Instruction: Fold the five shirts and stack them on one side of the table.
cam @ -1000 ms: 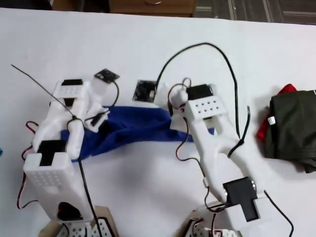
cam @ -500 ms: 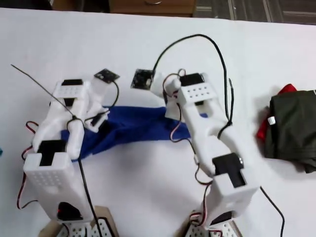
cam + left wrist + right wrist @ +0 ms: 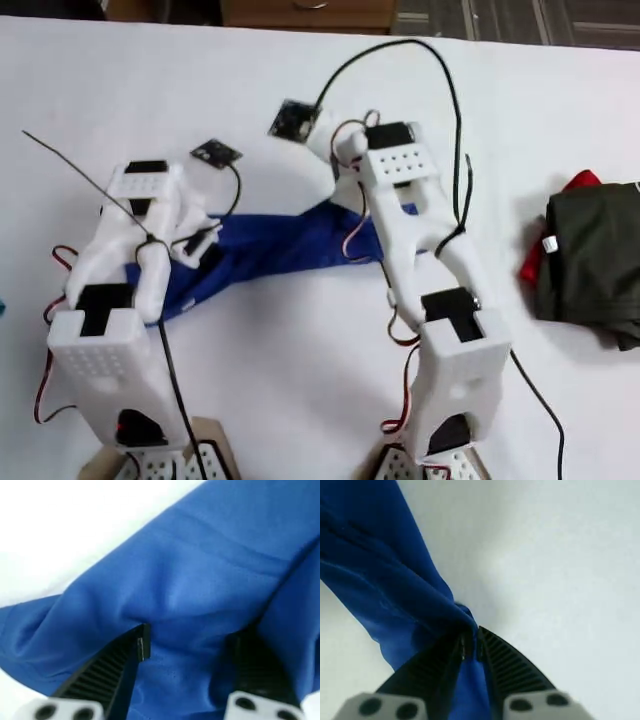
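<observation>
A: So, item one, the blue shirt [image 3: 270, 255]: where is it?

B: It is on the white table [image 3: 300, 80], at the centre. It is drawn out as one long, crumpled band running between the two arms. One end sits under the left arm's wrist, and the other sits beside the right arm's wrist.

A: Item two, the right gripper?

B: The right gripper [image 3: 471, 642] has its jaws pinched together on a gathered edge of the blue shirt. The cloth runs away from the tips in a tight ridge. The right arm [image 3: 425, 260] is stretched forward from its base at the near edge of the table, with its wrist over that end of the band.

A: Item three, the left gripper?

B: The left gripper [image 3: 192, 647] has its fingers [image 3: 135, 647] spread wide, tips down on the blue cloth. The cloth lies slack between them and nothing is clamped. The left arm [image 3: 130, 250] is bent low and angled in toward the centre.

A: Surroundings?

B: The folded shirts [image 3: 595, 260] are stacked at the right edge of the table, dark olive on top with red showing at the side. They are well apart from the blue shirt. A black cable [image 3: 410, 42] arches from the right arm's wrist out over the table beyond it. A thin wire [image 3: 85, 183] slants across the table to the left arm.
</observation>
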{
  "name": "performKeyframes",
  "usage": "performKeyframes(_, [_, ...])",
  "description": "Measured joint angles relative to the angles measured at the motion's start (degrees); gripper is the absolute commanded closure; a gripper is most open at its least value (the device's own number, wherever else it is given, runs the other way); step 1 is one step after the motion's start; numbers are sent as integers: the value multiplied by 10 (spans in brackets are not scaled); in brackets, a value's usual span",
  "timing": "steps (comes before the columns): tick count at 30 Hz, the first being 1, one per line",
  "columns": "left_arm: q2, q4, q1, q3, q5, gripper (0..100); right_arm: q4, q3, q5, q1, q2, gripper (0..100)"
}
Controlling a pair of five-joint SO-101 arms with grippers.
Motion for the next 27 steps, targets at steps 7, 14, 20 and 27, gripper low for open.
performKeyframes(7, [0, 0, 0, 0, 0, 711, 34, -12, -7, 3, 0, 674])
performKeyframes(14, [0, 0, 0, 0, 0, 711, 134, -12, -11, -6, 0, 680])
performKeyframes(20, [0, 0, 0, 0, 0, 711, 207, 36, -11, -40, -96, 680])
performKeyframes(27, [0, 0, 0, 0, 0, 711, 156, 324, 19, -92, -296, 680])
